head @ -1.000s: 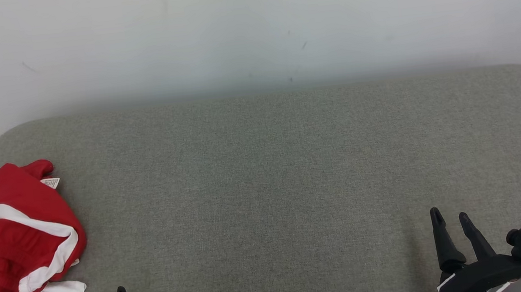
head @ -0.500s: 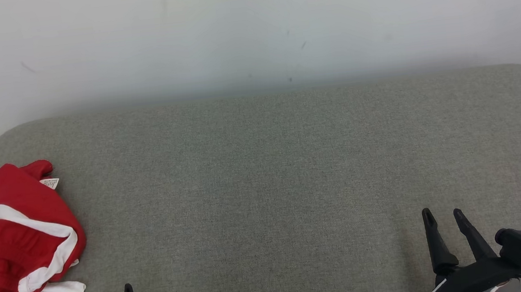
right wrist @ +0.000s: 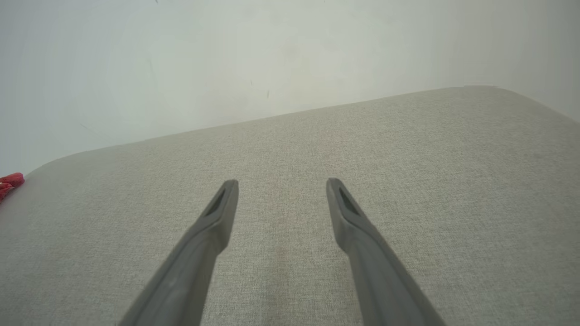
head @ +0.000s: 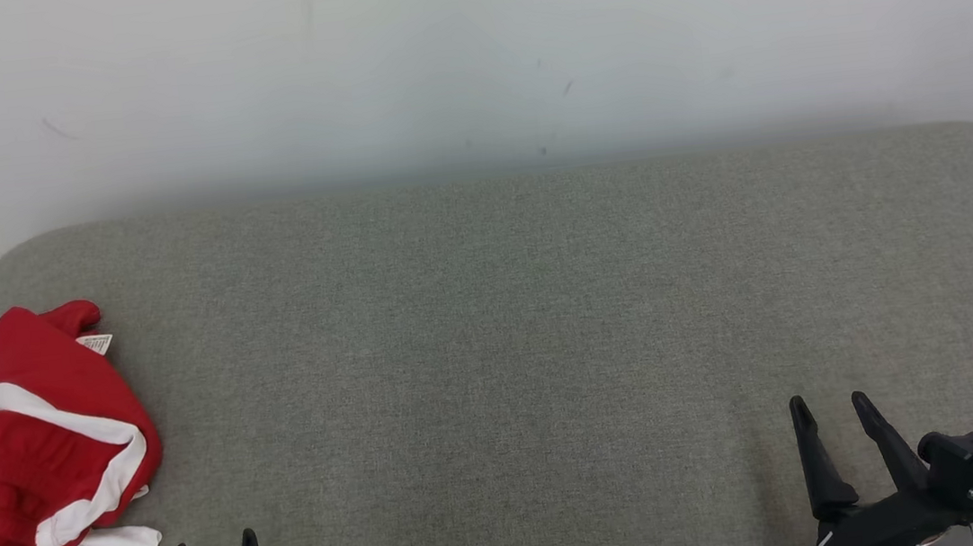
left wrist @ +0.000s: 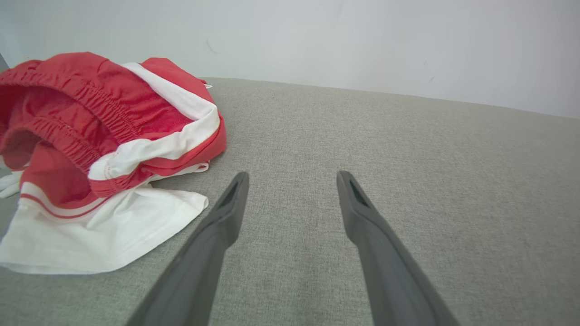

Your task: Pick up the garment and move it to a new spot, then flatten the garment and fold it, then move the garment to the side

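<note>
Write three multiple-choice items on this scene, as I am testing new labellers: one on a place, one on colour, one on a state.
1. Where on the grey padded surface does the garment lie?
A. at its centre
B. at its left edge
C. at its far right corner

2. What colours is the garment?
A. red and white
B. blue and yellow
C. all black

3. How does the left gripper stand?
A. shut on the garment
B. shut on nothing
C. open, apart from the garment

Answers: 1 B, since the head view shows it bunched at the surface's left edge; 2 A, since it is red cloth with white bands and a white panel; 3 C, since the left wrist view shows its fingers spread over bare surface, beside the cloth.
</note>
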Tool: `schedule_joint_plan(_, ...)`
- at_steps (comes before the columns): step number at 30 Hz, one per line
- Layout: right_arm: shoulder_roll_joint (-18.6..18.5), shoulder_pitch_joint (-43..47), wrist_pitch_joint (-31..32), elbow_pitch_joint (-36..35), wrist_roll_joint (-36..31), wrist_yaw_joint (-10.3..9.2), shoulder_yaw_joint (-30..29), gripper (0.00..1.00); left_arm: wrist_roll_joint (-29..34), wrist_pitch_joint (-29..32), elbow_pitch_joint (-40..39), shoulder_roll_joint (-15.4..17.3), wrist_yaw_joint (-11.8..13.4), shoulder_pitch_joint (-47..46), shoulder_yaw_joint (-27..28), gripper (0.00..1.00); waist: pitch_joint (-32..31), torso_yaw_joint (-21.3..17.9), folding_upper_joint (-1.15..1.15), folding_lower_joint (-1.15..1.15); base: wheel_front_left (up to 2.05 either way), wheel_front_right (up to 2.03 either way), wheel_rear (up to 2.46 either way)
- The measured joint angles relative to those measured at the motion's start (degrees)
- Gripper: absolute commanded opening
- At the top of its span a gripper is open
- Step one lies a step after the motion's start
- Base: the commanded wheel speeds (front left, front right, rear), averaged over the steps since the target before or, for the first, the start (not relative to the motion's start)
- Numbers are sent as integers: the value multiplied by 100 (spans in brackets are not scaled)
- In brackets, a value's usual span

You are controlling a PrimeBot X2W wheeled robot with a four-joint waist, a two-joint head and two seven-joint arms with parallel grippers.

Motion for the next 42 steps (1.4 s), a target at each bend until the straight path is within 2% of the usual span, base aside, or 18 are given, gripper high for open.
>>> schedule_joint_plan(18, -9, 1, -171, 34, -709, 0, -40, 100, 719, -176, 52, -63, 3, 6, 73, 100, 0, 1, 0, 0, 0, 0, 0)
schedule_joint_plan(25, -7, 13, -178, 30, -757, 0, -102, 100, 732, -180, 63, -100, 5, -1, 148, 100, 11, 160, 0, 0, 0, 0, 0)
schedule_joint_plan(35, -44, 19, -192, -41, -768, 0, 249, 100, 668, -181, 119, -151, -12, 36, 358, 100, 15, 825, 0, 0, 0, 0, 0)
schedule_joint_plan(39, -24, 11, -192, 25, -713, 0, 349, 100, 667, -180, 191, -156, -108, 128, 436, 100, 19, 1360, 0, 0, 0, 0, 0)
schedule_joint_plan(42, 26, -56, -191, 52, -695, 0, 511, 100, 609, -181, 225, -145, -298, 215, 491, 100, 23, 1697, 0, 0, 0, 0, 0)
